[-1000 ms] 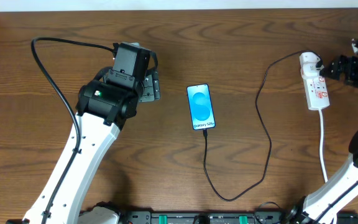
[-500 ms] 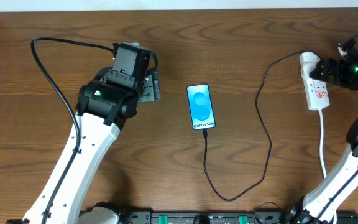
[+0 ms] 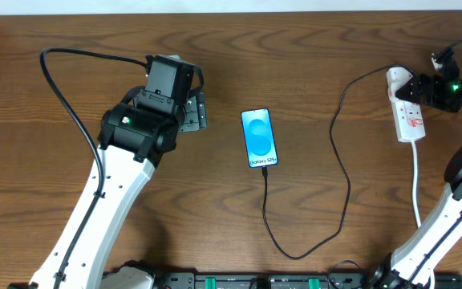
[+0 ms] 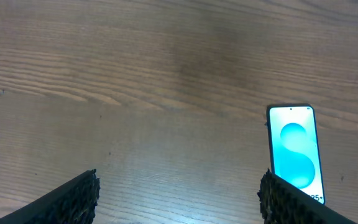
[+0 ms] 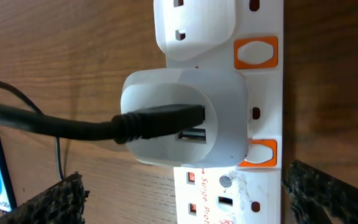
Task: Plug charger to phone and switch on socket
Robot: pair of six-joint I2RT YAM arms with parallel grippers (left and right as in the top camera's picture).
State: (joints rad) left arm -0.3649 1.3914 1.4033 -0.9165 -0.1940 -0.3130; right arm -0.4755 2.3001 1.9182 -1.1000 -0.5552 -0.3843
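hovering right gripper (image 5: pixel 188 190), jaws wide, over socket (image 5: pixel 263 93) | left gripper (image 4: pixel 179 193) wide, empty | risk: finger clips charger (image 5: pixel 160 121), misses orange switch (image 5: pixel 260 152), unseats plug

The phone (image 3: pixel 260 138) lay flat mid-worktop (image 3: pixel 215 225), blue screen lit and facing up. The charger (image 5: pixel 73 128), a thin black cable, looped from its near edge to a white adapter (image 5: pixel 185 118) seated on the white socket (image 3: pixel 411 120) at the right.

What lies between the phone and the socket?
In the overhead view, only the charger cable runs down the table between phone and socket.
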